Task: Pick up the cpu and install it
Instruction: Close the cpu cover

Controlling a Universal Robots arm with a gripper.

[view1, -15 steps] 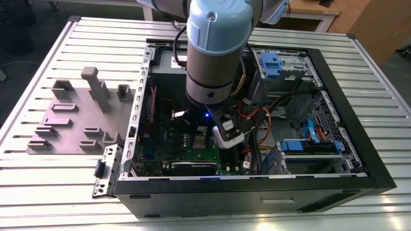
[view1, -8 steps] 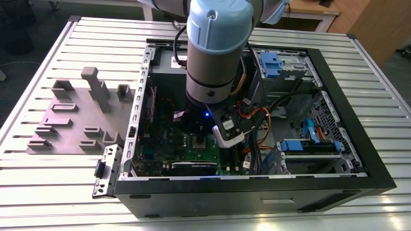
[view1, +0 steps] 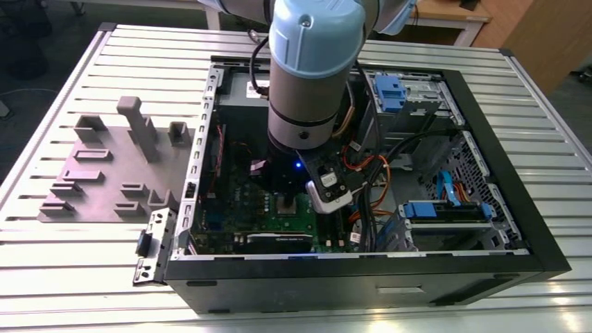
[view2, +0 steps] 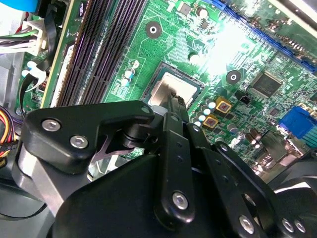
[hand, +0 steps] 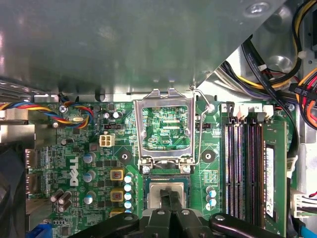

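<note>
The cpu (hand: 157, 191) is a small silver square lying flat in its socket on the green motherboard (hand: 99, 163). It also shows in the second wrist view (view2: 166, 89). My gripper (hand: 171, 197) is right over it, black fingers pressed together, tips at the chip's top face near its middle (view2: 173, 103). The chip is much wider than the closed fingertips, so they are not clamped around it. The silver socket frame (hand: 138, 129) stands swung open beside the socket, its wire lever (hand: 198, 124) raised. In the exterior view the arm reaches down into the open computer case (view1: 370, 277), with the gripper (view1: 288, 202) low over the board.
Black memory slots (hand: 242, 168) run beside the socket. Bundled cables (hand: 297, 59) hang close to the arm. A large grey metal box (hand: 124, 44) borders the board. Blue drive bays (view1: 444, 211) sit at the exterior view's right, and a grey fixture tray (view1: 111, 173) lies outside the case at its left.
</note>
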